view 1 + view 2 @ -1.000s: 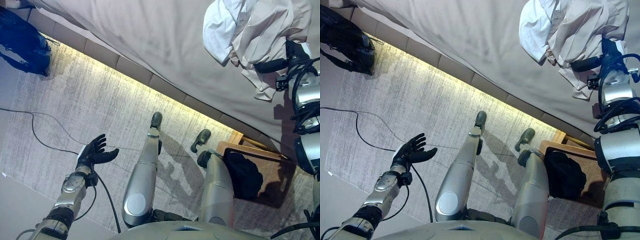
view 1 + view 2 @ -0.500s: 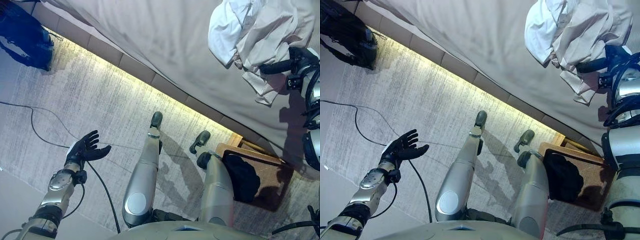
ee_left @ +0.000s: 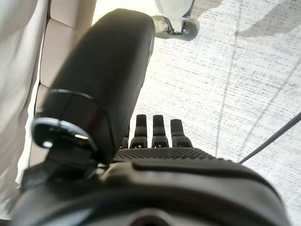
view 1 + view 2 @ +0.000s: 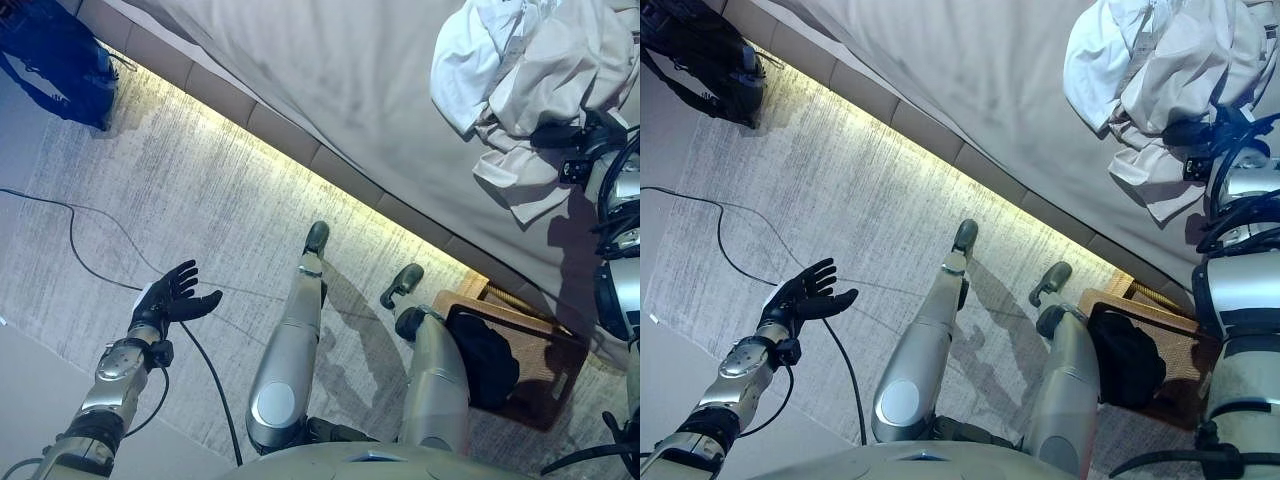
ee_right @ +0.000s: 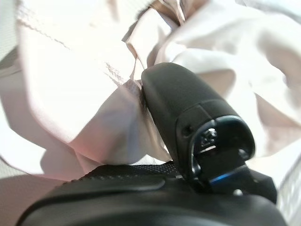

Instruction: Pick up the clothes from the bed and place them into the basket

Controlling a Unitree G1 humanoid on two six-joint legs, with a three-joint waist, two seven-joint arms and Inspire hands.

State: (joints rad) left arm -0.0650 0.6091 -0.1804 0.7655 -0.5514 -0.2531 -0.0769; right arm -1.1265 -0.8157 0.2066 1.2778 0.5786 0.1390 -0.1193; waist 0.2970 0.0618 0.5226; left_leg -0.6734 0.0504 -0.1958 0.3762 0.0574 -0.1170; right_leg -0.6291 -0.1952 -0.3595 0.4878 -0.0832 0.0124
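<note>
Lying crumpled on the bed [image 4: 330, 90]: a heap of pale clothes [image 4: 530, 60], white and cream cotton, soft and deeply creased, with a flat collar-like flap trailing off the lower edge toward the mattress side. Spreading beneath them, a smooth grey-beige sheet, and along the bed's base a row of padded rectangular panels lit by a warm yellow strip.

Pressing into the heap from the near side: the right hand [image 4: 565, 135], dark and matte, its thumb [image 5: 188, 108] poking into a fold of the cloth in the right wrist view. Fingers buried under the fabric, so cannot tell whether curling round it or lying straight.

Hovering well away over the floor: the left hand [image 4: 172, 300], palm sideways, fingers fanned apart and relaxed, gripping nothing; ribbed dark fingertips showing in a neat row in the left wrist view.

Sitting on the floor just beside the bed's edge, below the heap: a square woven basket [image 4: 545, 375] of brown wicker, already containing a rumpled black garment [image 4: 482, 355].

Covering the floor: a pale grey rug [image 4: 170, 190] with a fine streaked weave. Resting at the rug's far corner against the bed: a dark blue bag [image 4: 55, 65] with straps.
</note>
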